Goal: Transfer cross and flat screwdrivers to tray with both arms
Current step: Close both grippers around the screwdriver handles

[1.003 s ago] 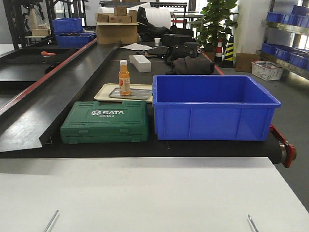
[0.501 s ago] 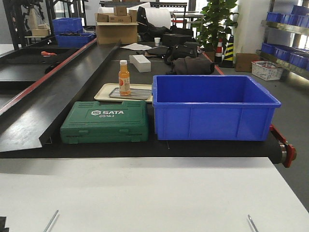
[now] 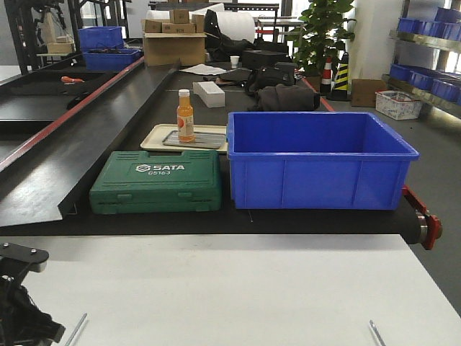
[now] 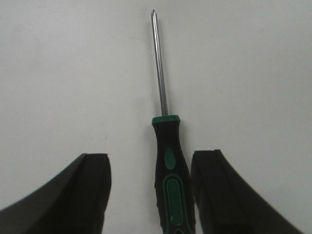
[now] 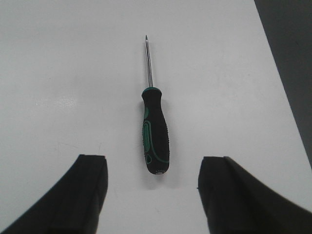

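Note:
In the left wrist view one screwdriver [image 4: 170, 180] lies on the white table with its black and green handle between the fingers of my left gripper [image 4: 151, 192]. The gripper is open, and the handle sits nearer the right finger [image 4: 219, 195], apart from both. In the right wrist view the other screwdriver [image 5: 155, 136] lies just ahead of my open right gripper [image 5: 153, 195], its handle end short of the fingertips. Both silver shaft tips [image 3: 75, 329] [image 3: 376, 333] show at the bottom of the front view, the left one beside my left arm [image 3: 18, 299]. The tray is on the conveyor.
Beyond the white table [image 3: 230, 281] runs a black conveyor carrying a green SATA case [image 3: 157, 182], a deep blue bin [image 3: 317, 158] and a beige tray [image 3: 155, 137] holding an orange bottle [image 3: 186, 115]. A dark strip past the table edge [image 5: 292, 48] shows at the right.
My left arm has come into the bottom-left corner of the front view, beside the left shaft tip. Both shaft tips and the conveyor items have stayed put.

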`<state>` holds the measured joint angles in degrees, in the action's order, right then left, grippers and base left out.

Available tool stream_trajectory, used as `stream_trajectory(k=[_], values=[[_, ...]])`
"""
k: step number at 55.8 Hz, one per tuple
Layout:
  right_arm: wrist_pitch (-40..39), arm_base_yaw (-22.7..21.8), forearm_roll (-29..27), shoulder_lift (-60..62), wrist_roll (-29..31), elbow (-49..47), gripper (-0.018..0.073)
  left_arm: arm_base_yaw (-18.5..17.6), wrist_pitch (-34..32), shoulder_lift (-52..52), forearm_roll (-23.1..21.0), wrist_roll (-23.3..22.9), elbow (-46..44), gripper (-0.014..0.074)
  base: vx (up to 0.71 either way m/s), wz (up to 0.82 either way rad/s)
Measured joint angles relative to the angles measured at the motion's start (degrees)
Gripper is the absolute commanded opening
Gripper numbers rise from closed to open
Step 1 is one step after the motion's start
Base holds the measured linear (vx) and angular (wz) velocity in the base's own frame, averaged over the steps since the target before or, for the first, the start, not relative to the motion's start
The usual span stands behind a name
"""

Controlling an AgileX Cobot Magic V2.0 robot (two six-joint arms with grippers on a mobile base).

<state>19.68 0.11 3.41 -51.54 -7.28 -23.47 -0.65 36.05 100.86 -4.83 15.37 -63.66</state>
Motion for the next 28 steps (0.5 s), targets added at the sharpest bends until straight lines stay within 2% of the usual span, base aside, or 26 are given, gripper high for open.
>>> stream_trajectory(k=[10, 28], values=[[-0.3, 0.0, 0.8, 0.0, 0.0, 0.0, 0.0493, 0.0, 0.5, 8.3, -0.8, 0.6, -3.1, 0.0493, 0.0, 0.0], [0.2, 0.0, 1.8, -0.3, 0.3, -0.1, 0.0493, 0.0, 0.4, 14.0, -1.3, 1.3, -3.8, 0.0493, 0.0, 0.0]])
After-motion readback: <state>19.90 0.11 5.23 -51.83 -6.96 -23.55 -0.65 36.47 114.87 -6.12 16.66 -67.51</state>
